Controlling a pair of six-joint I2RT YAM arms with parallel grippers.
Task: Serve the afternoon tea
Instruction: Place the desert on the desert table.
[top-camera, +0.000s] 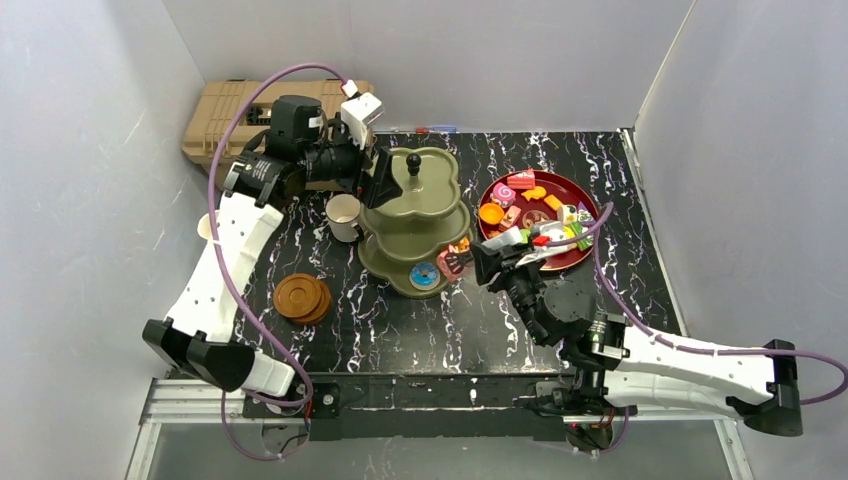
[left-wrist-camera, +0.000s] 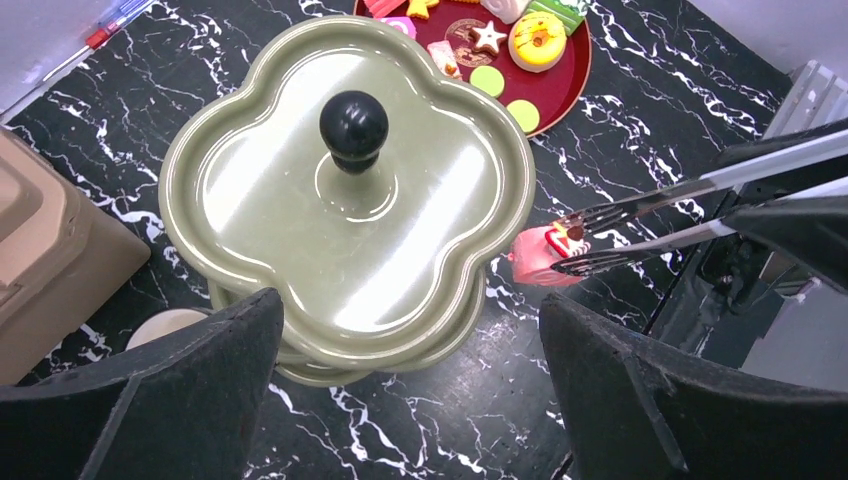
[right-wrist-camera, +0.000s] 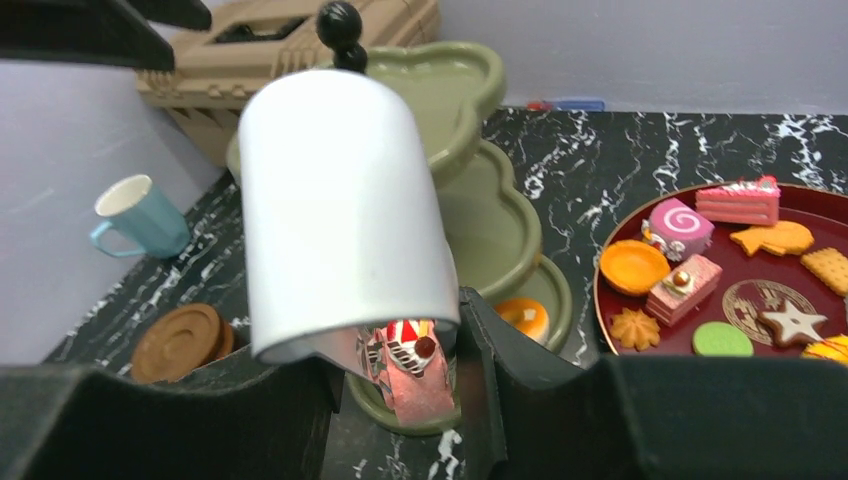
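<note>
The olive-green three-tier stand (top-camera: 415, 205) with its black knob (left-wrist-camera: 353, 125) stands mid-table. My left gripper (left-wrist-camera: 410, 305) hangs open above the top tier's near-left edge, holding nothing. My right gripper (right-wrist-camera: 400, 350) is shut on metal tongs (right-wrist-camera: 340, 210), whose tips (left-wrist-camera: 585, 240) pinch a pink cake slice (left-wrist-camera: 540, 258) at the bottom tier's rim. A blue-iced donut (top-camera: 424, 276) and an orange pastry (right-wrist-camera: 522, 317) lie on the bottom tier. The white mug (top-camera: 343, 215) stands left of the stand. The white-and-blue cup (right-wrist-camera: 140, 215) is at the far left, and stacked wooden saucers (top-camera: 302, 297) lie in front.
A round dark-red plate (top-camera: 585, 245) with several toy pastries sits right of the stand. A tan toolbox (top-camera: 225, 115) stands at the back left corner. A pen (top-camera: 430, 129) lies along the back wall. White walls enclose the black marble tabletop.
</note>
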